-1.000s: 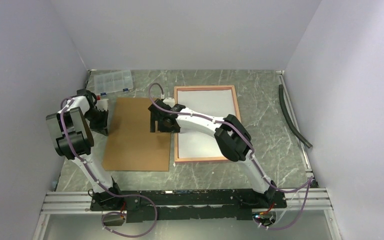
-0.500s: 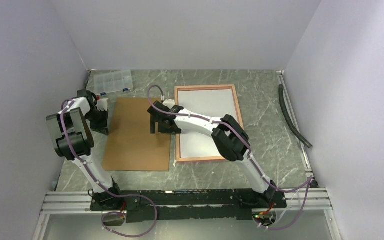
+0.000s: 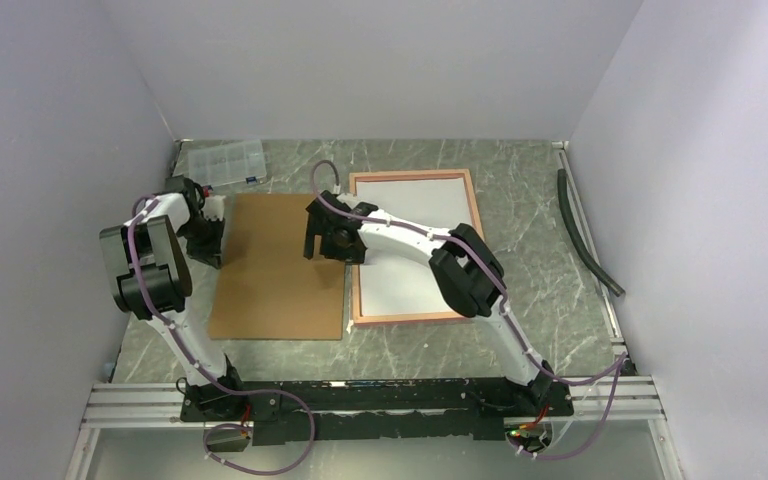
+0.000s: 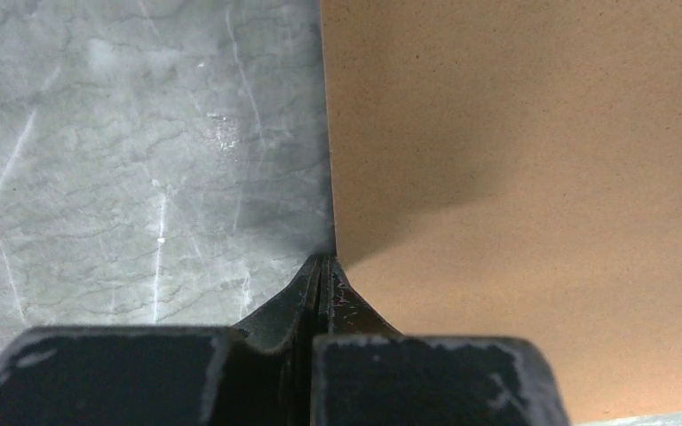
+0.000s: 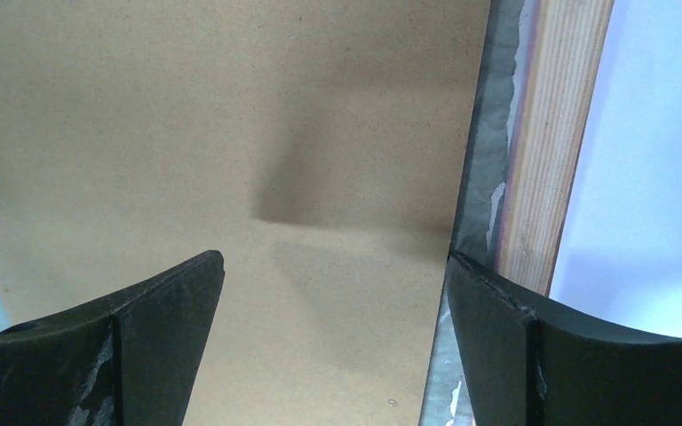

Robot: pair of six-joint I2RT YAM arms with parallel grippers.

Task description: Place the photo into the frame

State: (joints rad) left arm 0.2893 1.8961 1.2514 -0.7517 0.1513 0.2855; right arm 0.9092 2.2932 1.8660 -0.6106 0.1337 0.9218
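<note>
Even light from above, soft shadows in all three of your views

Your top view was bright and sharp, with the walls evenly lit. In your left wrist view, glare glinted off the marble table (image 4: 142, 177). Soft-edged shadows fell on the brown board (image 5: 231, 115) in both wrist views. The photo (image 5: 657, 177), white side up, ran bluish and nearly washed out.
</note>
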